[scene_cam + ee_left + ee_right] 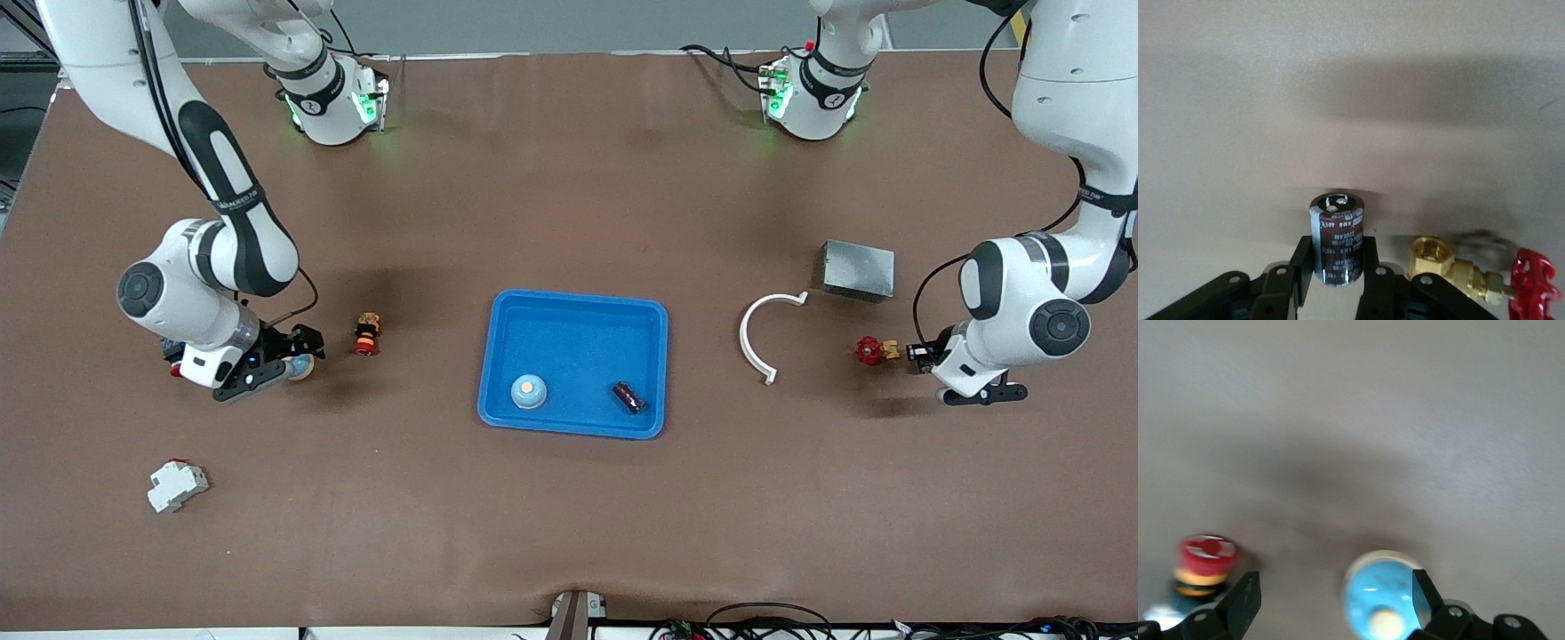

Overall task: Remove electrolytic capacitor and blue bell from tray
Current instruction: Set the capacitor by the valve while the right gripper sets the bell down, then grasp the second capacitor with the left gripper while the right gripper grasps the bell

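Front view: blue plastic tray (578,347) at mid-table holds a domed bell (528,391) and a dark cylindrical capacitor (628,396), both apparently awaiting removal.
Left wrist view: left gripper (1337,257) clamps a second capacitor (1336,237) (glossy sleeve) beside a brass valve (1451,267); setting it down seems due.
Right wrist view: right gripper (1335,590), fingers spread, straddles a second bell (1381,603) resting on the table near the right arm's end; withdrawal likely follows.

White print is running down the sleeve of the electrolytic capacitor (1337,239) seen in the left wrist view, but it is showing too small to make out. No other text, label or number is showing legibly anywhere.
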You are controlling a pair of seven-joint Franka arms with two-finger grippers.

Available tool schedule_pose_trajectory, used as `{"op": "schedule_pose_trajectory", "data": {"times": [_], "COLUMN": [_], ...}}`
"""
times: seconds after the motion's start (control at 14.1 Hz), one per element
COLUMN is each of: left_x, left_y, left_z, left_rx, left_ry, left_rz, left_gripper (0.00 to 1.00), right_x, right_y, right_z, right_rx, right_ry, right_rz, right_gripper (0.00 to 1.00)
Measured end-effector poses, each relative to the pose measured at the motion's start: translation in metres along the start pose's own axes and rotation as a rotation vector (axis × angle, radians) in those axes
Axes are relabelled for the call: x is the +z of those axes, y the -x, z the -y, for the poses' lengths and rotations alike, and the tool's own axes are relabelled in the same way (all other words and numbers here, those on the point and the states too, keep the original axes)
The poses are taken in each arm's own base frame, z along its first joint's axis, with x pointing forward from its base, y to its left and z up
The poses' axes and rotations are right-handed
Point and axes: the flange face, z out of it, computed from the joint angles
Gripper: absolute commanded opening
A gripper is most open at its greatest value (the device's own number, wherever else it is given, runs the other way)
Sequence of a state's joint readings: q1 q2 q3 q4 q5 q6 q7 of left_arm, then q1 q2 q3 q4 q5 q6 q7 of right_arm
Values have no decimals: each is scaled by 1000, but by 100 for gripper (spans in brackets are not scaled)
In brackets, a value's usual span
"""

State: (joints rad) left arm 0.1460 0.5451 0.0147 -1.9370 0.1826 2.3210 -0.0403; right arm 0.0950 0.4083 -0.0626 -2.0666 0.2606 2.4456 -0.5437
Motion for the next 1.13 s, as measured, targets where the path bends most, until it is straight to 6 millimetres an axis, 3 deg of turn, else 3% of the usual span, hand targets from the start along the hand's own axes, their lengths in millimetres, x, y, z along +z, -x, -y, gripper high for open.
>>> {"op": "schedule_pose_trajectory", "data": {"times": [0.14, 0.21, 0.28, 0.35, 0.43, 0.78, 1.13], "left_x": [3, 3, 3, 3, 3, -13, -84], "left_y": [-1, -1, -1, -1, -1, 0, 16], "left_z": [0, 0, 0, 0, 0, 5, 3], "left_rx": [0, 0, 0, -1, -1, -10, -26], "left_ry": [1, 1, 1, 1, 1, -4, 9], "left_rz": [-1, -2, -2, -3, -3, 17, 74], "left_gripper": [10, 22, 48, 82, 100, 100, 100], "right_x": [-29, -40, -48, -53, -56, -59, -72], "right_y": [-21, -30, -37, -44, -50, -70, -81], "right_z": [23, 37, 52, 71, 92, 218, 325], "right_rx": [48, 77, 110, 145, 182, 385, 563], "right_ry": [-35, -44, -47, -47, -46, -39, 27], "right_rz": [26, 33, 36, 34, 33, 33, -22], "right_gripper": [100, 100, 100, 100, 100, 100, 100]}}
